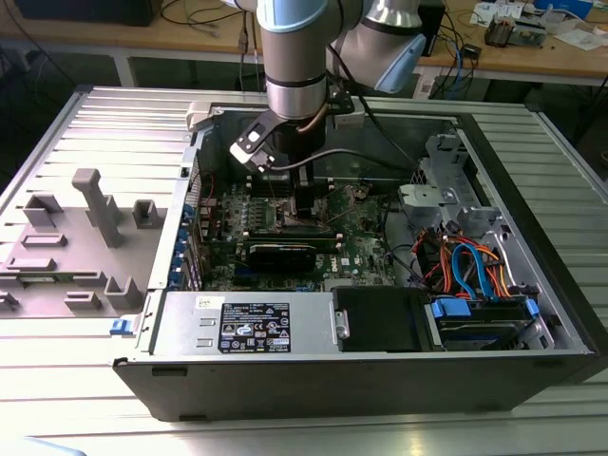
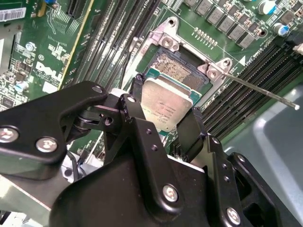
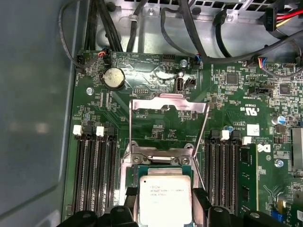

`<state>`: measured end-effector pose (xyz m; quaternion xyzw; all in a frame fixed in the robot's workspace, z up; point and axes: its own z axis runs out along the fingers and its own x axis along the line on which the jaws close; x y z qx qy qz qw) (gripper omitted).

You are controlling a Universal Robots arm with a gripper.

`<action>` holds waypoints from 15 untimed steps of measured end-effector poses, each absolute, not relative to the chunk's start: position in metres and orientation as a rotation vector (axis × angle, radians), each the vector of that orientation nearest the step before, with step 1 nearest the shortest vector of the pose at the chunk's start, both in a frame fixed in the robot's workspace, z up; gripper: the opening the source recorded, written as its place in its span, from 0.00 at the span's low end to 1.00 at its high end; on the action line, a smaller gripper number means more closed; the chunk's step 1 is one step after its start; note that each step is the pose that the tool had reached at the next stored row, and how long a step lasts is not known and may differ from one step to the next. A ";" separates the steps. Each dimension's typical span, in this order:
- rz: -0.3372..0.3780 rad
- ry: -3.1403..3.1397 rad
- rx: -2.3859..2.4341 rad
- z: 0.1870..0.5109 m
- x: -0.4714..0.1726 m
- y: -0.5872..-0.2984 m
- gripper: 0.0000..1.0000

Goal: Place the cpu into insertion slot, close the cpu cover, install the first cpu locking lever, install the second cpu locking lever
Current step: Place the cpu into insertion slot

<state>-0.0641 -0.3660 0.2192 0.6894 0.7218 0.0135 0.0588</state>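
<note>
Hidden by the arm (image 1: 294, 57) in the exterior view, the cpu (image 2: 165, 106) is seen in both wrist views clamped in the gripper (image 2: 165, 108) over the insertion slot (image 2: 177, 71).

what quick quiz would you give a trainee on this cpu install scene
1. Multiple choice: the gripper is shut on: A a memory stick, B the cpu, C a cable.
2. True or false: the cpu cover stands raised, open.
3. Fill in: the held cpu hangs over the ___.
Key: 1 B. 2 true. 3 insertion slot.
</note>
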 end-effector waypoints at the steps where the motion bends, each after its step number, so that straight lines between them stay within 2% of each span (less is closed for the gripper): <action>1: 0.041 2.186 2.088 0.218 -0.064 -0.366 0.54; 15: 0.037 2.184 2.085 0.207 -0.068 -0.365 0.54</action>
